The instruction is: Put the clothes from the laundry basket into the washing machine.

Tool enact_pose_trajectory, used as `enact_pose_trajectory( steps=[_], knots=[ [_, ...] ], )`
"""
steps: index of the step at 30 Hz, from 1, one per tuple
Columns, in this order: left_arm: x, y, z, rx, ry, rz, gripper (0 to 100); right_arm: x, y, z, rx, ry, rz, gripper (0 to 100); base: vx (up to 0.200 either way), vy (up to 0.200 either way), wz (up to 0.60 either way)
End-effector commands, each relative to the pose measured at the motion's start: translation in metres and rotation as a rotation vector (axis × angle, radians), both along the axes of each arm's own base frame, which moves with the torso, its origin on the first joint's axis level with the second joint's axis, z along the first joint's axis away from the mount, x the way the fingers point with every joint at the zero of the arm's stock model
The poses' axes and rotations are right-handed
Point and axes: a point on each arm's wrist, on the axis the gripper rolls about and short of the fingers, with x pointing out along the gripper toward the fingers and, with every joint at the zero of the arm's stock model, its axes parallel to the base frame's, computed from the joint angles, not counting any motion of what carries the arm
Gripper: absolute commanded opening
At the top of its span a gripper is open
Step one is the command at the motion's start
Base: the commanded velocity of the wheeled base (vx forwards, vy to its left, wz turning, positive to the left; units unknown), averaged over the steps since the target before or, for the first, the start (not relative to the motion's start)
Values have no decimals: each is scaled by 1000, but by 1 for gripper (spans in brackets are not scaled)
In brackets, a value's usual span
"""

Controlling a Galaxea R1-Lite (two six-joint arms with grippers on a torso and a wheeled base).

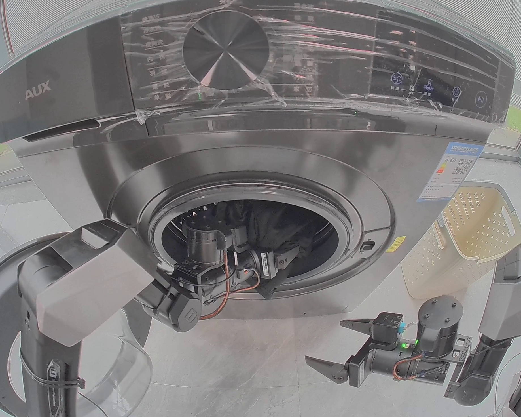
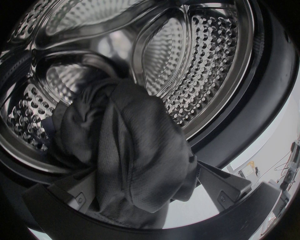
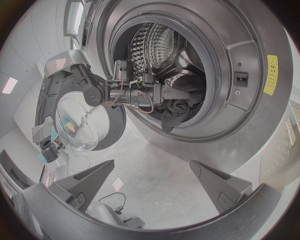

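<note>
**Washing machine** (image 1: 258,155): grey front-loader on the floor, control panel (image 1: 323,51) under clear film, round dial (image 1: 225,48) in the middle. Its glass door (image 1: 112,359) stood swung open on the robot's left.

**Drum** (image 2: 200,62): perforated steel.

**Dark garment** (image 2: 140,150): bunched in the drum mouth, one fold hanging over the lower lip of the opening (image 3: 168,123).

**Left gripper** (image 1: 282,268): inside the opening, jaws spread, the garment lying between them.

**Right gripper** (image 1: 325,342): low before the machine, over the floor, jaws released and holding nothing.

**Laundry basket** (image 1: 482,221): cream, perforated, just beside the machine on the robot's right, its open side turned towards the camera.

**Floor** (image 1: 249,365): pale grey marbled tiles; a thin cable (image 3: 112,197) lay on them.

**Ceiling** (image 3: 18,62): white panels, beyond the open door.
</note>
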Motion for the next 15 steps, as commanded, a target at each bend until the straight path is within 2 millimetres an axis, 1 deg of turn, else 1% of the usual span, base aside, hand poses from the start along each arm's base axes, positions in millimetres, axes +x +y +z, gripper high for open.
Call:
enact_pose_trajectory(
  steps=[1,5,6,8,10,12,15],
  knots=[
    [6,-2,-30,33,53,11,100,0,0,-1,-3,4,2,100,0,0,0],
    [15,-3,-38,43,43,44,100,0,1,-4,-10,12,2,100,0,0,0],
    [16,-2,-39,49,42,50,0,0,1,-4,-10,12,2,100,0,0,0],
    [20,3,-42,64,34,63,0,0,1,-4,-10,12,2,100,0,0,0],
    [22,3,-43,66,38,68,0,0,1,-4,-10,12,2,100,0,0,0],
    [28,4,-44,58,27,78,0,1,1,-4,-9,10,1,100,0,0,0],
    [35,4,-37,37,-6,93,0,1,1,-4,-9,10,2,100,0,0,0]
  ],
)
